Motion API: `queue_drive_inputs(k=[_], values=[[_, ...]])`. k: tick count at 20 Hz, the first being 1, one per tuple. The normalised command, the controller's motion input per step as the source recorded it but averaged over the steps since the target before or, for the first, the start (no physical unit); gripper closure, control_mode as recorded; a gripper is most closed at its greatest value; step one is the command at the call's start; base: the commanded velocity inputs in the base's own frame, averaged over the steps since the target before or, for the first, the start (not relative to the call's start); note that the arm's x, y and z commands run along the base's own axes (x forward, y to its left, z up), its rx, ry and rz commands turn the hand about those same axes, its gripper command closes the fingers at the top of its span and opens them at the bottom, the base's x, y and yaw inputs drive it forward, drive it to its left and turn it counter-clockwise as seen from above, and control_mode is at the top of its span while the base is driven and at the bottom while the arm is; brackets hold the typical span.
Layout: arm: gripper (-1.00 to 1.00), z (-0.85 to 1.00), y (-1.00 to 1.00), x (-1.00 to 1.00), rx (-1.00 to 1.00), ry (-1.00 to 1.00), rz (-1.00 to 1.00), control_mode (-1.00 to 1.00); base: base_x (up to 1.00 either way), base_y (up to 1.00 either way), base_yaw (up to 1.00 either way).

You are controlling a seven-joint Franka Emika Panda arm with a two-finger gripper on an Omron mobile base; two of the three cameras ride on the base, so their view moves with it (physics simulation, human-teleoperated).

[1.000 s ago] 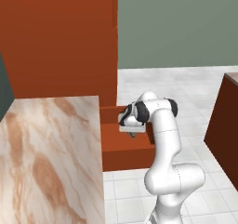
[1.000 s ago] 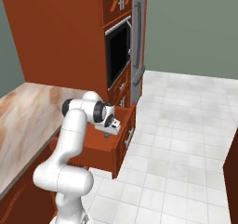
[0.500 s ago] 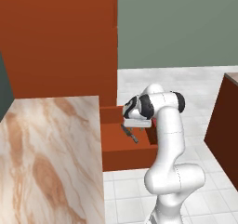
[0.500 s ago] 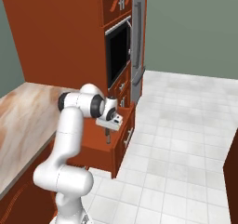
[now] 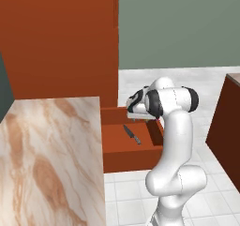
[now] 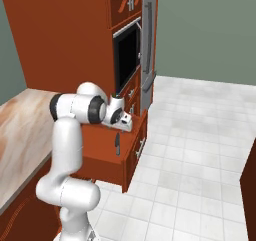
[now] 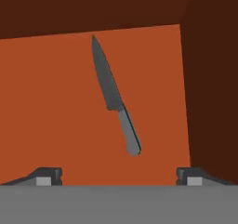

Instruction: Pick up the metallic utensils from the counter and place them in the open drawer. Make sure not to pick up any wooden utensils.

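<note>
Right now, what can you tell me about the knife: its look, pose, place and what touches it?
The knife is slim, with a pointed dark grey blade and a lighter grey handle in the hand view. It looks like metal. It lies flat and askew on the floor of the open drawer, clear of the walls. The gripper hangs above it with jaws spread wide, not touching it. Nothing else lies against it.

No legible text, label, brand, number or sign appears on anything in these views. The knife [image 7: 113, 95], the drawer [image 5: 131, 150] and the marble surface [image 5: 47, 159] carry no markings that can be read. The cabinet fronts [image 6: 70, 40] and the built-in oven [image 6: 127, 55] are likewise plain, without lettering.
</note>
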Motion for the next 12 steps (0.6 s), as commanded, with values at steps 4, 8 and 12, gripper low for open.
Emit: queue_drive_inputs(k=[4, 8, 12], values=[[-1.0, 0.79, 0.0, 0.2, 0.0, -0.12, -0.01, -1.0, 0.0, 0.0, 0.0], [-1.0, 0.77, 0.0, 0.07, 0.0, -0.03, 0.0, -1.0, 0.0, 0.0, 0.0], [-1.0, 0.53, -0.04, 0.09, 0.0, 0.0, -0.01, -1.0, 0.0, 0.0, 0.0]])
